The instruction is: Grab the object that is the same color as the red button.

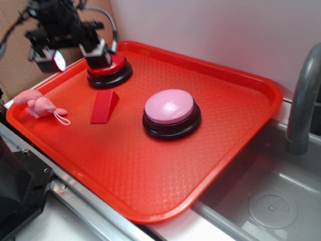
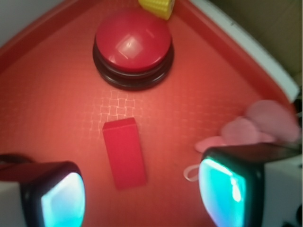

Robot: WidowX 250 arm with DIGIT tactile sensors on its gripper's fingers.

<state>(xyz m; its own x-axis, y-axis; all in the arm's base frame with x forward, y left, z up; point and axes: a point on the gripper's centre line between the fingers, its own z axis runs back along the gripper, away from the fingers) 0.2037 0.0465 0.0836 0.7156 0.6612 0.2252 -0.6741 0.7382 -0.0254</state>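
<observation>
Flanking red wedge: red button, pink plush, claw spread wide above.

Bright even light, glare on the red tray, wrist view soft, edges warped

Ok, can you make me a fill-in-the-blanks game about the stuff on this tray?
1. The wedge is the same color as the ____ button.
2. The plush toy is ____ in color.
3. The claw is open and holding ____.
4. The yellow thing lies beside the red button, on the side away from the ____.

Missing words: red; pink; nothing; wedge
</observation>
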